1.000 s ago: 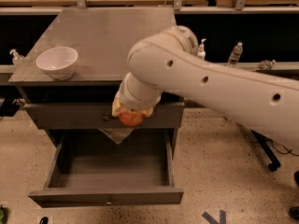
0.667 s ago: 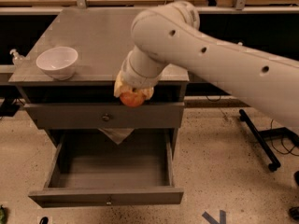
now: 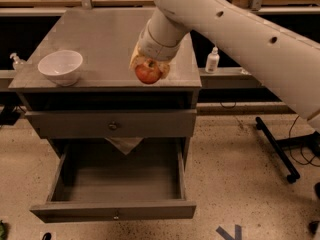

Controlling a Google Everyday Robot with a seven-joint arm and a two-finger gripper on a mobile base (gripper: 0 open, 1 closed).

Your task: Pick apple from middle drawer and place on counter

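My gripper (image 3: 149, 69) is shut on the apple (image 3: 148, 73), a small red apple with yellowish patches. It holds the apple over the front right part of the counter (image 3: 105, 39), just above or at the surface near the front edge. The white arm reaches in from the upper right and hides the gripper's upper part. Below, the middle drawer (image 3: 117, 211) stands pulled wide open, a deep grey box with a small knob on its front. Its inside shows nothing but a pale sheet (image 3: 125, 144) at the back.
A white bowl (image 3: 60, 66) stands on the counter's front left. A shut drawer front with a round knob (image 3: 113, 126) lies above the open drawer. A small bottle (image 3: 212, 60) stands right of the cabinet, another (image 3: 16, 61) at the left. A wheeled stand's leg (image 3: 275, 149) is on the floor.
The gripper has lifted the apple from in front of the upper drawer front up to the counter's front edge and over its top.
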